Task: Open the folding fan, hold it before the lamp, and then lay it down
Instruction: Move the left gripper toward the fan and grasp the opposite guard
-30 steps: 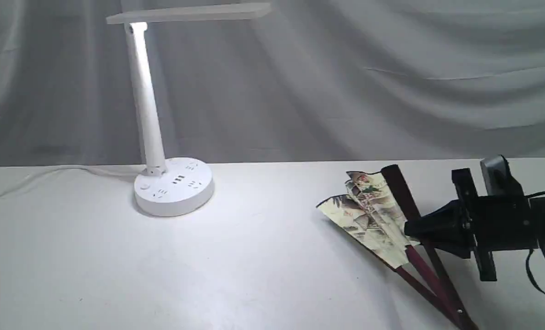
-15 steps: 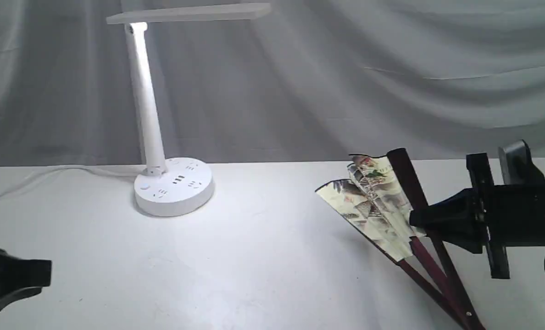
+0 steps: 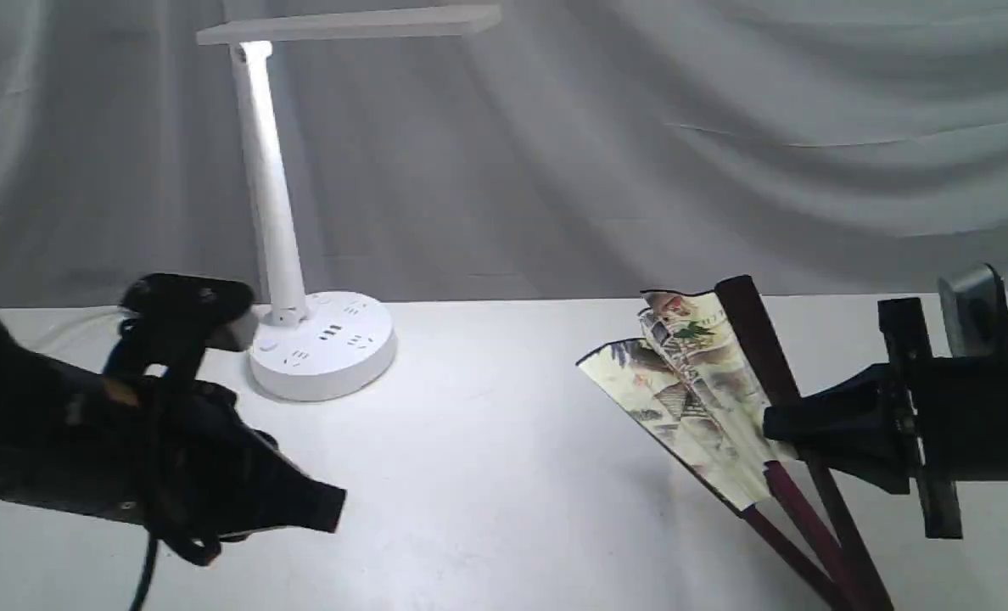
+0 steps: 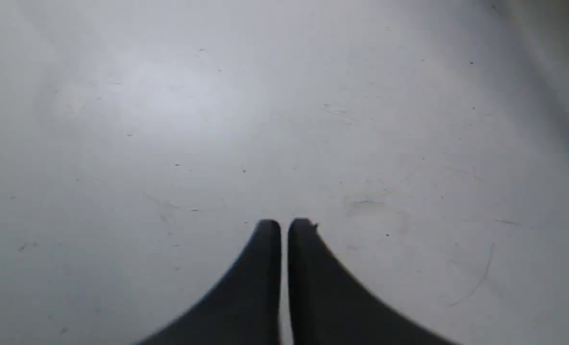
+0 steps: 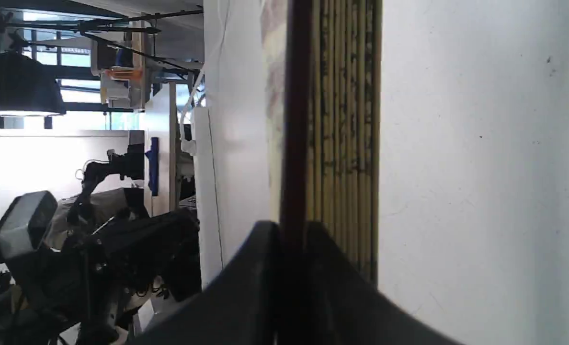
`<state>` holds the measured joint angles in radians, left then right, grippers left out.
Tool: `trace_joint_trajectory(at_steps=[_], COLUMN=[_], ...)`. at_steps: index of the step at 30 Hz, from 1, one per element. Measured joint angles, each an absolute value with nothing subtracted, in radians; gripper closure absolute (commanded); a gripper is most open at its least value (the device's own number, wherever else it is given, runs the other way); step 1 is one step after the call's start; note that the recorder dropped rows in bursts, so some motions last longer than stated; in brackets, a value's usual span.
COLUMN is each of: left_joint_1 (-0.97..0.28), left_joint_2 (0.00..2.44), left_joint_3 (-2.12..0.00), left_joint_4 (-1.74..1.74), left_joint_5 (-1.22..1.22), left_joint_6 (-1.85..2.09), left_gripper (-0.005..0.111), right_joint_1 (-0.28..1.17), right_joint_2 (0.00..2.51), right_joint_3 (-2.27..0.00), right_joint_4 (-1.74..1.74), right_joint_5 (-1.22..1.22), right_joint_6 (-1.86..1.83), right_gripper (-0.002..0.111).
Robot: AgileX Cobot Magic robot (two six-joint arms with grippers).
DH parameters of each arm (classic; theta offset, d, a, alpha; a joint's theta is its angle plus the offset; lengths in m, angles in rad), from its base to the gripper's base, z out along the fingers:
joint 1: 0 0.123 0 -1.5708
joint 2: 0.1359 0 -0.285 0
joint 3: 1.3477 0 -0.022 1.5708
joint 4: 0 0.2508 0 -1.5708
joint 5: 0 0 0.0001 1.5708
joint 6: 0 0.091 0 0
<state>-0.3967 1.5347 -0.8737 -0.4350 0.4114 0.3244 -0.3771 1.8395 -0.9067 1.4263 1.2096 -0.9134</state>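
White lamp [image 3: 321, 350] near left tool [image 3: 338, 507]

On the flat white table [image 3: 504, 475], the slim-stemmed white desk lamp [image 3: 322, 348] stands far left, just before the draped grey cloth backdrop [image 3: 725, 153]. The pleated cream paper folding fan [image 3: 691, 390] with dark wooden ribs is well apart at the right. One outer rib is clamped between the jaws of the black right gripper [image 3: 771, 422], which reaches in from the right edge. The black left gripper [image 3: 334, 509] hangs near left over the table, nearer than the lamp's base.
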Motion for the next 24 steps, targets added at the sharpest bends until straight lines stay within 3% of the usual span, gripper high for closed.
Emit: trace_joint_trajectory(at_steps=[12, 24], left_joint_1=[-0.544, -0.558], left_joint_2=[1.715, 1.768], left_joint_3=[-1.049, -1.043], left_joint_4=[-0.382, -0.382], left_joint_5=[0.38, 0.075], left_joint_6=[0.334, 0.339], left_gripper=[0.105, 0.105], right_joint_1=[-0.377, -0.377], right_joint_2=[1.818, 1.818], right_joint_3=[-0.906, -0.906], right_joint_4=[1.426, 1.426], right_joint_5=[1.21, 1.21], right_joint_6=[-0.917, -0.925], right_gripper=[0.108, 0.108])
